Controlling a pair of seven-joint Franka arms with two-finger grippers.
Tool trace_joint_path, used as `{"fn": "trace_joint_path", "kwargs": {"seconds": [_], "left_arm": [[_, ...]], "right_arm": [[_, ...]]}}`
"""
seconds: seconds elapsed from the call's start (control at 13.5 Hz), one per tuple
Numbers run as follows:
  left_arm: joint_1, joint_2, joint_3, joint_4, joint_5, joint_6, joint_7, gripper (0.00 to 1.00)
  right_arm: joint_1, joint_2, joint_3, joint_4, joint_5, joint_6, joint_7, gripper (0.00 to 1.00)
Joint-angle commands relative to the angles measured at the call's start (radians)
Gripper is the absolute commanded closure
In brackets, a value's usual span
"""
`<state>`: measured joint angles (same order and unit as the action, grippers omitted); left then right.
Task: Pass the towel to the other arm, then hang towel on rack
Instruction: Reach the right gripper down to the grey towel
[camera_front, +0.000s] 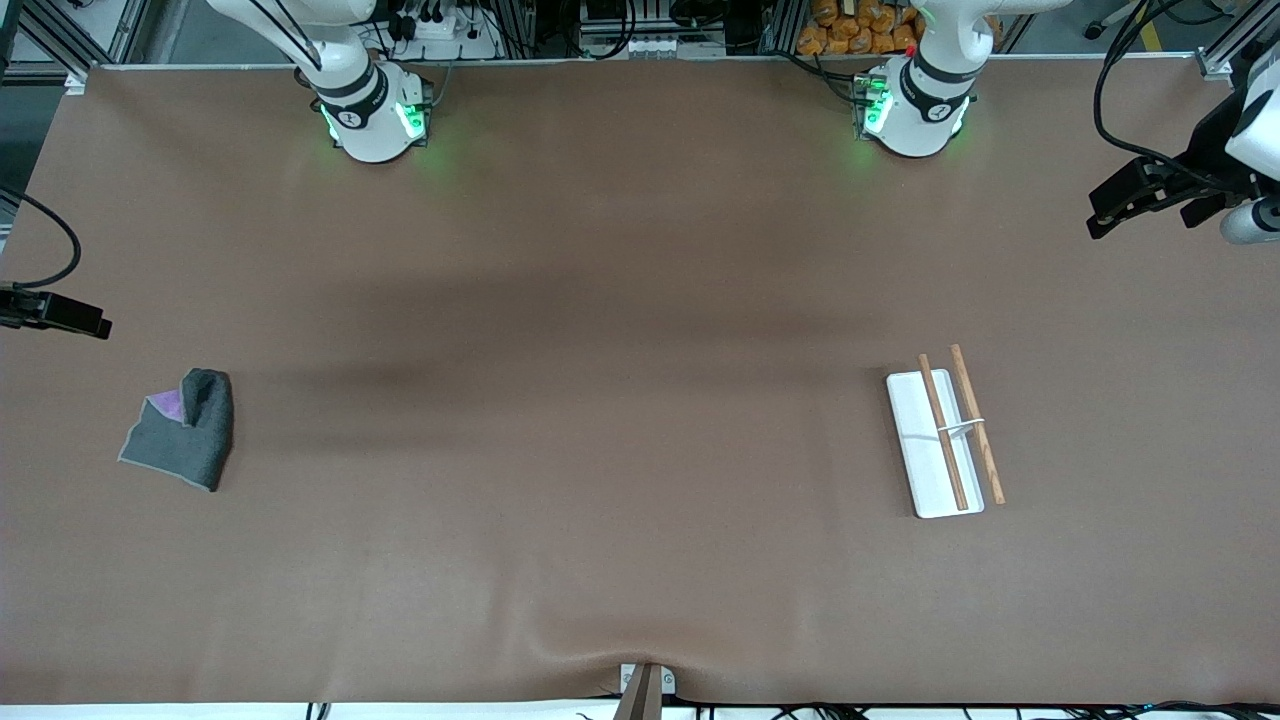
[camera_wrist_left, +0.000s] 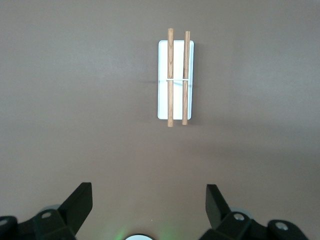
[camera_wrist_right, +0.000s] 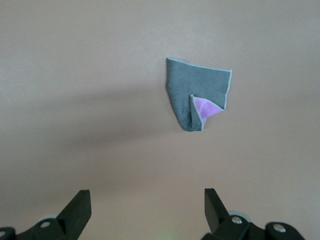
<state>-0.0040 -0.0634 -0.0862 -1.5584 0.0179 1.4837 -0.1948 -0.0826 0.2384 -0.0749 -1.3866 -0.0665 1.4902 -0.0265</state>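
Note:
The towel (camera_front: 180, 445) lies flat on the table toward the right arm's end, dark grey with one corner folded over to show purple (camera_front: 167, 404). My right gripper (camera_wrist_right: 147, 197) hangs open and empty high above the table, with the towel (camera_wrist_right: 195, 90) well clear of its fingers. The rack (camera_front: 915, 440), a white base with two brown rods (camera_front: 945, 430), lies toward the left arm's end. My left gripper (camera_wrist_left: 149, 192) is open and empty, high over the table, and the rack (camera_wrist_left: 178, 100) is some way off from it. In the front view both hands show only at the view's side edges.
A brown mat (camera_front: 620, 400) covers the whole table. The two arm bases (camera_front: 375, 120) (camera_front: 915, 110) stand along the edge farthest from the front camera. A small clamp (camera_front: 645, 688) sits at the nearest edge. A wide bare stretch of mat separates towel and rack.

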Motion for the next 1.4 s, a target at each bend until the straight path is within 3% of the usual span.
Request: {"fn": "trace_joint_path", "kwargs": {"seconds": [0.0,0.37,0.66,1.11,1.33], "left_arm": [[-0.002,0.005,0.002,0.006,-0.006,0.003,0.001,0.00],[-0.002,0.008,-0.001,0.006,-0.006,0.004,0.001,0.00],[-0.002,0.016,-0.001,0.006,-0.007,0.007,0.003,0.00],[-0.001,0.014,-0.001,0.004,-0.009,0.007,0.003,0.00],[0.001,0.016,-0.001,0.004,-0.009,0.007,0.003,0.00]], "right_arm": [[-0.046,0.042,0.012,0.003,-0.019,0.005,-0.004,0.00],[-0.114,0.122,0.010,-0.050,-0.021,0.097,-0.010,0.00],[-0.154,0.183,0.010,-0.132,-0.033,0.257,-0.015,0.00],[-0.170,0.323,0.010,-0.160,-0.049,0.400,-0.018,0.09],[-0.144,0.349,0.014,-0.160,-0.152,0.404,-0.019,0.14]]}}
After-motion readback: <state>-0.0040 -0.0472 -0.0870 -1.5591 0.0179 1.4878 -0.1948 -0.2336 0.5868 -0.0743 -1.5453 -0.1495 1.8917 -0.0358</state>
